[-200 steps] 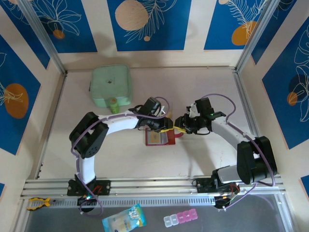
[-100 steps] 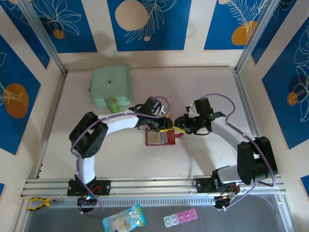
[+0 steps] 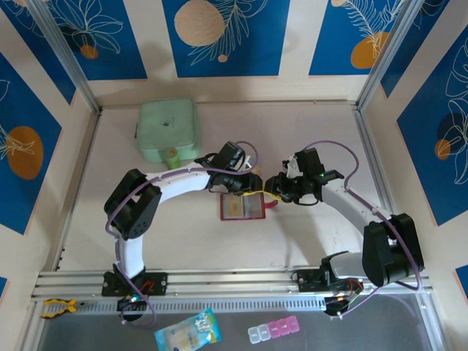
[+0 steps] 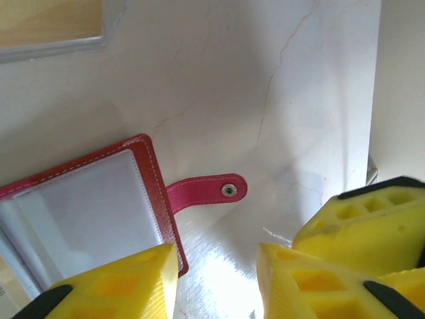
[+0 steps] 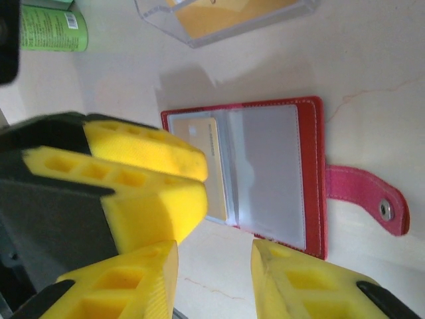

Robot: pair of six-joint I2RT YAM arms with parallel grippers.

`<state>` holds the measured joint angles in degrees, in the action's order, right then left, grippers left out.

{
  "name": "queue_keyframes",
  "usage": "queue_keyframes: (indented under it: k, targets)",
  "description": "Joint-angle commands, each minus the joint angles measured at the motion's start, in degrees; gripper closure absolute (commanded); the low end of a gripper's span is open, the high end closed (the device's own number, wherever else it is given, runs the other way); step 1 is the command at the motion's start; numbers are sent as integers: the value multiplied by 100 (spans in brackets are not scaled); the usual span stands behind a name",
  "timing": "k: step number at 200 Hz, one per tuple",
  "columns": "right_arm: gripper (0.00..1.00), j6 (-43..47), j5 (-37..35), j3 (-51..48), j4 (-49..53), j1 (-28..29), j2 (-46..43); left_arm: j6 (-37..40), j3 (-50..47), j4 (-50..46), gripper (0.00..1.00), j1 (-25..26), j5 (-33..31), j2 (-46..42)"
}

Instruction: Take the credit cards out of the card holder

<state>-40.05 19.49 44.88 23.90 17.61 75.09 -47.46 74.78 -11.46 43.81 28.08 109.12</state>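
The card holder [image 3: 243, 208] lies open and flat on the pale table [image 3: 307, 241], a little below the middle of the overhead frame, with its red snap tab [image 4: 209, 191] sticking out to the right. Both arms reach in over its upper edge. The left gripper [image 4: 216, 259] hovers over the holder's corner next to the tab. Its yellow fingers [image 4: 119, 286] are spread, bare table shows through the gap, and nothing is between them. The right gripper [image 5: 214, 256] hangs close beside it, its jaws likewise parted and empty, above the table by the holder's edge. In the right wrist view the holder sits in the centre of the frame. A tan card [image 5: 214, 166] is tucked in its left sleeve, partly hidden behind the left gripper, and the sleeve beside it shows plain grey. At the top of that frame a separate clear plastic box holds something gold-orange; I cannot tell whether it rests on the table or is lifted. A green labelled tube [image 5: 50, 30] lies in the upper left corner there. In the overhead view the mint-green pouch [image 3: 170, 130] sits toward the upper left, well apart from the holder.
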Motion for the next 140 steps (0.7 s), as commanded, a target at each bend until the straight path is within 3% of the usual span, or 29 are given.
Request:
queue_keyframes:
  k: [1,74,140]
  targets:
    - [65,35,-50,65,302,59,-228,108,195,196,64,-66,23,-318]
    - [66,-70,158,108,77,298,20,194,-754,197,66,-448,-181,-931]
    - [71,-240,316,352,-455,837,965,166,-1999,364,76,-817,-209,-1496]
